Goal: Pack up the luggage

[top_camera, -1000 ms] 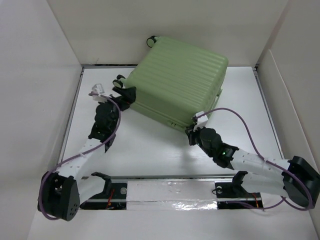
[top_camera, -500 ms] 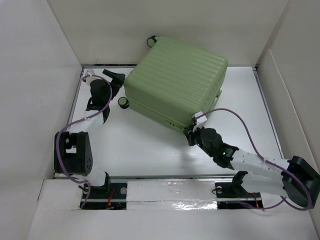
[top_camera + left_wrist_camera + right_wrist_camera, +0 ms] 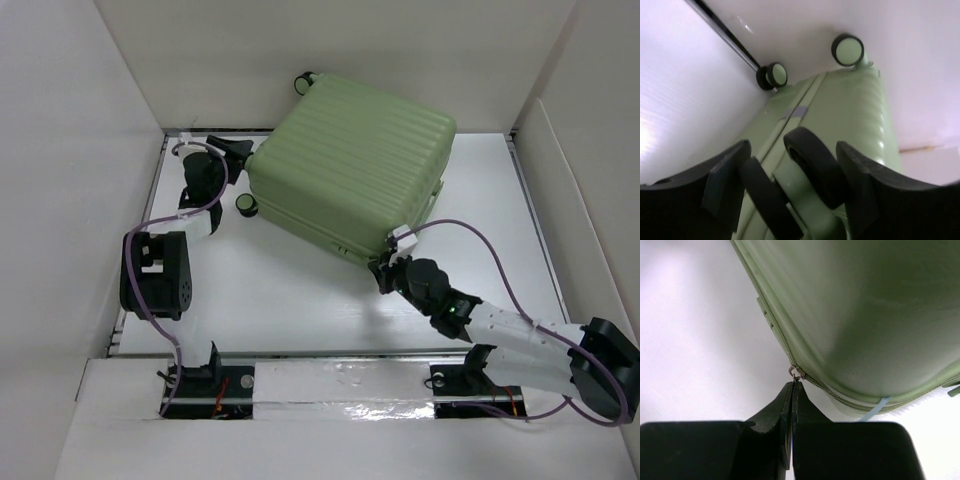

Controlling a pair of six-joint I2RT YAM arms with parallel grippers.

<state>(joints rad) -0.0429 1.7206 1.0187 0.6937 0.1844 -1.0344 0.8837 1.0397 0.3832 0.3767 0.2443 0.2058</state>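
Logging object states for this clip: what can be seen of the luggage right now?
The luggage is a light-green ribbed hard shell lying flat, lid down. Black-and-green spinner wheels stick out at its left end; the open left hand straddles one. The right hand pinches the zipper pull on its near edge.

You're looking into a robotics lab test cell rather than any lived-in room. Plain white panels (image 3: 90, 100) wall in a white table (image 3: 300, 300) on the left, far and right sides, and the light-green luggage (image 3: 350, 165) lies on that bare surface. Along the near edge you can see a metal rail (image 3: 340, 354) beside a strip of silvery tape (image 3: 340, 392). The left arm (image 3: 155, 275) and right arm (image 3: 520, 335) are mounted there, with purple cables (image 3: 497, 257) looping loose along them. The flat, even light and raw board edges fit a boxed-in recording rig.
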